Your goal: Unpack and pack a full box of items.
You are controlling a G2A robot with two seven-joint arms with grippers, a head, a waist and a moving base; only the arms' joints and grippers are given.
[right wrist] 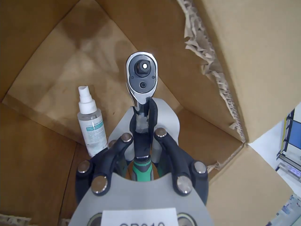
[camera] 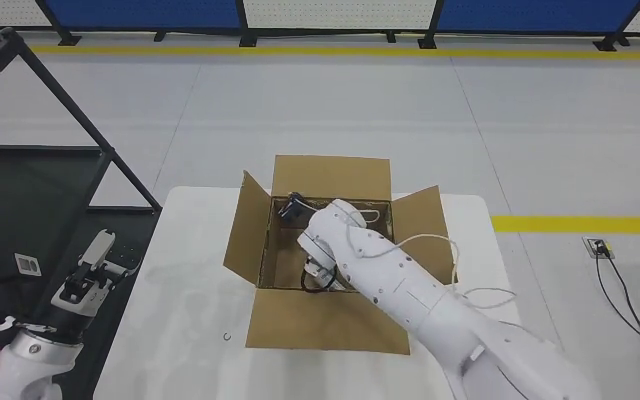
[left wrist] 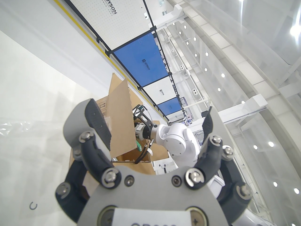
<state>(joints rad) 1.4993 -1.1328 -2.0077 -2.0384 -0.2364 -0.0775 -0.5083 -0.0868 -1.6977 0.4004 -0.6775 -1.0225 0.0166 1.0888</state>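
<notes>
**Right gripper (right wrist: 143,116) pinching a ratchet wrench inside the box**

A white table (camera: 180,300) is seen carrying a brown corrugated cardboard box (camera: 325,322), whose four flaps are folded outward. The right gripper is sunk inside this box. Its jaws are pressed together on the neck of a chrome-headed ratchet wrench with a green-and-black handle (right wrist: 141,77), just behind the head, and the handle runs back between the fingers. The wrench appears to be held off the box floor, with its head aimed toward a corner.

The left gripper (left wrist: 152,118) is parked beyond the table's left edge, well apart from the box. Its fingers are spread wide and nothing is held between them.

A clear plastic spray bottle with a white nozzle (right wrist: 90,121) lies on the box floor just beside the right gripper.

A transfer of the wrench is judged to be in hand, but whether it is going out or in cannot be told.

- **If unpacking:** a straight lift is called for, kept clear of the ragged cardboard edge and the flaps, before any swing toward the table.
- **If packing:** the wrench should be laid beside the bottle without nudging it, and the grip then released.
</notes>
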